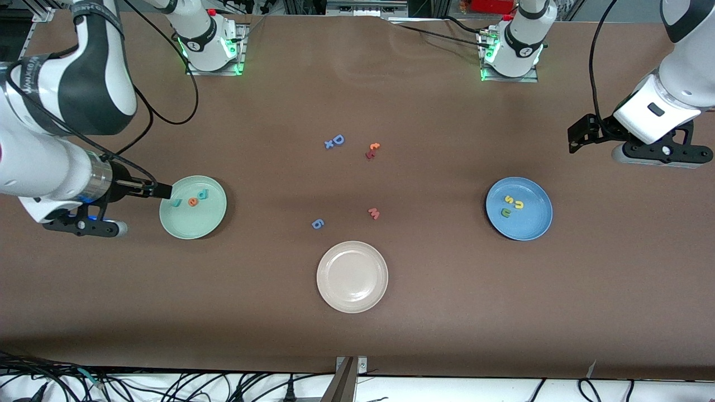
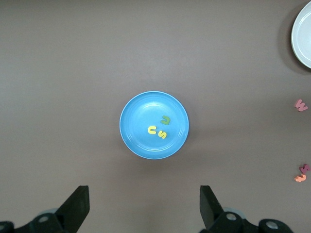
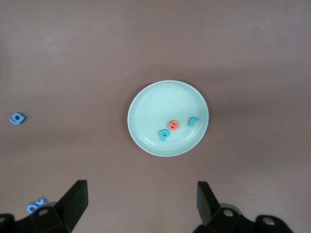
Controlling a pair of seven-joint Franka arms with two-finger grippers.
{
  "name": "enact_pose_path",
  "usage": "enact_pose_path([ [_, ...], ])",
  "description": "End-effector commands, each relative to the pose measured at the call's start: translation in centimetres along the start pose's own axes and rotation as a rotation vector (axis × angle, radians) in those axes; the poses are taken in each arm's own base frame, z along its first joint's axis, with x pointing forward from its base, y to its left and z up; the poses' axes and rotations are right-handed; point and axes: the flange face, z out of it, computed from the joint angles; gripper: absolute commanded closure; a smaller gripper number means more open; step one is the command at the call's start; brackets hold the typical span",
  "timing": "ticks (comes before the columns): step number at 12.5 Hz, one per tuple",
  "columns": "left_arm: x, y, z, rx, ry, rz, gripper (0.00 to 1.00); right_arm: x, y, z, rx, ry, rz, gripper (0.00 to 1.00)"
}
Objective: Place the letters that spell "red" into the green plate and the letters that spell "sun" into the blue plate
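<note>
1. In the front view, the green plate (image 1: 193, 207) lay toward the right arm's end of the bench (image 1: 357, 335). It held the teal "r" (image 1: 177, 202), the orange "e" (image 1: 192, 201) and the teal "d" (image 1: 203, 194).
2. The blue plate (image 1: 519, 208) lay toward the left arm's end and held the yellow "s" (image 1: 509, 199), the yellow "n" (image 1: 519, 205) and the olive-green "u" (image 1: 505, 213).
3. Between the two plates lay a beige plate (image 1: 352, 276), nearest to the camera, a blue "6" (image 1: 317, 224), a pinkish-red "w" (image 1: 373, 213), a blue capital "D" (image 1: 337, 139) with a small blue piece (image 1: 329, 144) touching it, and an orange piece (image 1: 373, 147) beside a dark red piece (image 1: 369, 155).
4. The right tool (image 1: 162, 191) hung at the rim of the green plate. The left tool (image 1: 581, 137) hung over bare bench near the left arm's end, well apart from the blue plate.
5. In the left wrist view, the left tool (image 2: 144, 206) had its fingers (image 2: 77, 204) wide apart and held nothing. The blue plate with its three letters showed between them.
6. In the right wrist view, the right tool (image 3: 141, 204) also had its fingers (image 3: 75, 199) wide apart and empty, with the green plate in full sight.
</note>
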Motion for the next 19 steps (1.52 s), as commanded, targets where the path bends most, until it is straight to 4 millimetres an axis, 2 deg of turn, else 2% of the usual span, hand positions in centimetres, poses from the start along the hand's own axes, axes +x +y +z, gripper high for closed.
enact_pose_path([
  [1, -0.7, 0.0, -0.7, -0.032, 0.004, 0.014, 0.0, -1.9, 1.6, -1.5, 0.012, 0.002, -0.027, 0.01],
  [2, -0.7, -0.2, -0.8, -0.027, 0.006, 0.021, 0.0, -2.9, 1.8, -1.6, -0.003, 0.015, -0.034, 0.01],
  [4, -0.7, -0.4, -0.9, -0.028, 0.009, 0.021, 0.0, -3.6, 2.8, -0.9, 0.016, 0.028, -0.069, 0.01],
  [6, -0.7, -0.3, -0.9, -0.026, 0.009, 0.021, 0.0, -4.2, 2.4, -1.7, -0.039, 0.057, -0.099, 0.01],
  [9, -0.7, -0.2, -0.9, -0.026, 0.009, 0.024, 0.0, -5.1, 2.4, -1.7, -0.041, 0.065, -0.097, 0.01],
  [11, -0.7, 0.0, -0.9, -0.024, 0.009, 0.027, 0.0, -4.5, 2.6, -1.2, -0.044, 0.063, -0.09, 0.0],
  [16, -0.7, 0.0, -0.9, -0.024, 0.009, 0.027, 0.0, -4.5, 2.0, -1.2, -0.03, 0.066, -0.092, 0.0],
  [19, -0.7, 0.0, -1.0, -0.026, 0.011, 0.027, 0.0, -4.2, 2.6, -1.2, 0.023, 0.062, -0.066, 0.0],
])
